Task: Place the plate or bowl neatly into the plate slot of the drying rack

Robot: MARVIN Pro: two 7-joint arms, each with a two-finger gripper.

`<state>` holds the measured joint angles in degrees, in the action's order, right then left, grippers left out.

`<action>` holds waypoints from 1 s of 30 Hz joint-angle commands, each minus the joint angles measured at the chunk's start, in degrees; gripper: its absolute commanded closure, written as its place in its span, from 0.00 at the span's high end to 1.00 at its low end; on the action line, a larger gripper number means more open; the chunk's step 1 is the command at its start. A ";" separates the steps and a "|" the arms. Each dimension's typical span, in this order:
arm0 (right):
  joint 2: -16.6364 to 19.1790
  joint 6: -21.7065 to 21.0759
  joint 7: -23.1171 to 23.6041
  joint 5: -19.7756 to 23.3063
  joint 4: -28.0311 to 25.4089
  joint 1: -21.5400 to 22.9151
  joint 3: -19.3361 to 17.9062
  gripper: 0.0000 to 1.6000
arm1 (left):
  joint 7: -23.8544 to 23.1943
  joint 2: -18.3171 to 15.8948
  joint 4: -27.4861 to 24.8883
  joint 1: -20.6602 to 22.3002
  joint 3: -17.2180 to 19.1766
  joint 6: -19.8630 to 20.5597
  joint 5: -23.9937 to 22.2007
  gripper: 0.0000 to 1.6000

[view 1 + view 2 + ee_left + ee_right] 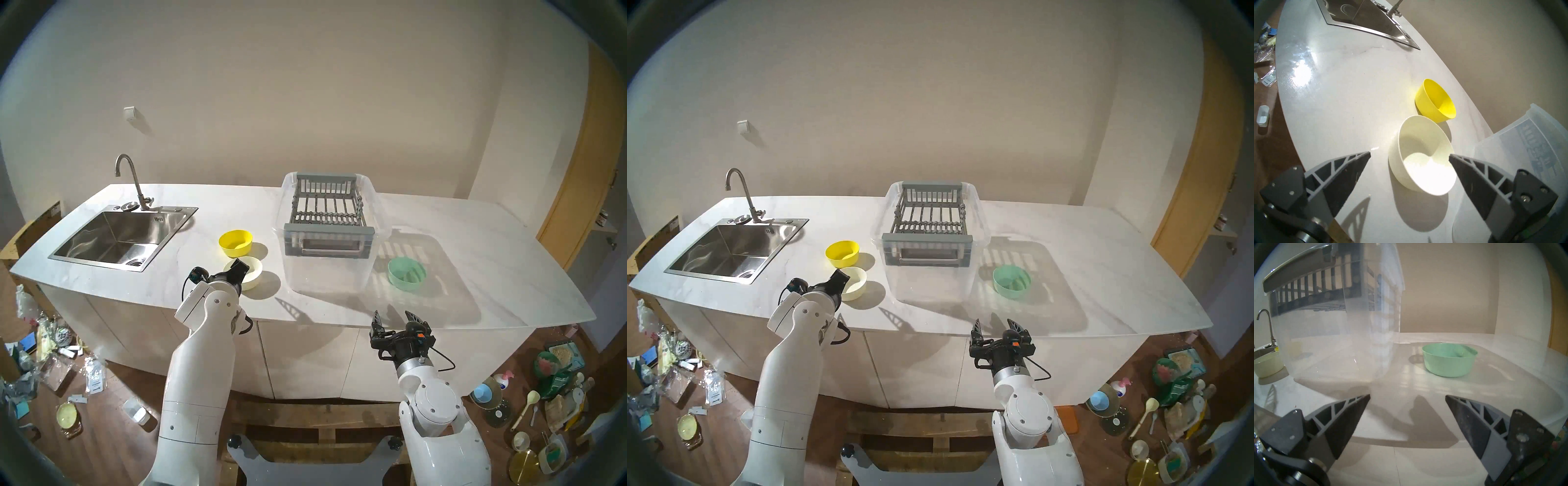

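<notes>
My left tool [1409, 155] hangs spread wide and empty, just short of the cream bowl [1421, 155] on the counter [203, 203], which lies slightly right of its centreline; the right tool [396, 317], also spread, waits farther off, and the drying rack [327, 207] stands empty

The left arm [217, 298] hides the cream bowl's [255, 271] near rim.

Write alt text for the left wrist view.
The open left gripper hovers over a white counter, pointed at an empty cream bowl it is not touching. A yellow bowl sits just beyond, a steel sink farther off, and a clear plastic tub at right.
</notes>
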<state>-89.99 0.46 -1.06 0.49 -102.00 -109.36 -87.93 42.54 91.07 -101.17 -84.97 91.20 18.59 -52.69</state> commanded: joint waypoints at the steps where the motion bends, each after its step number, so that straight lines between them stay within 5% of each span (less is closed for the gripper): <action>1: -0.02 0.24 0.01 -0.01 -1.42 0.28 0.03 1.00 | -0.92 -0.17 -0.20 1.57 0.18 -0.56 -0.14 1.00; 30: -0.02 0.25 0.00 -0.01 -1.41 0.28 0.04 1.00 | -2.64 -0.76 5.89 3.99 -1.64 -1.63 -1.60 1.00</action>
<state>-89.99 0.46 -1.06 0.49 -101.99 -109.37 -87.93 41.09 90.24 -94.60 -82.70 89.67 17.63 -54.26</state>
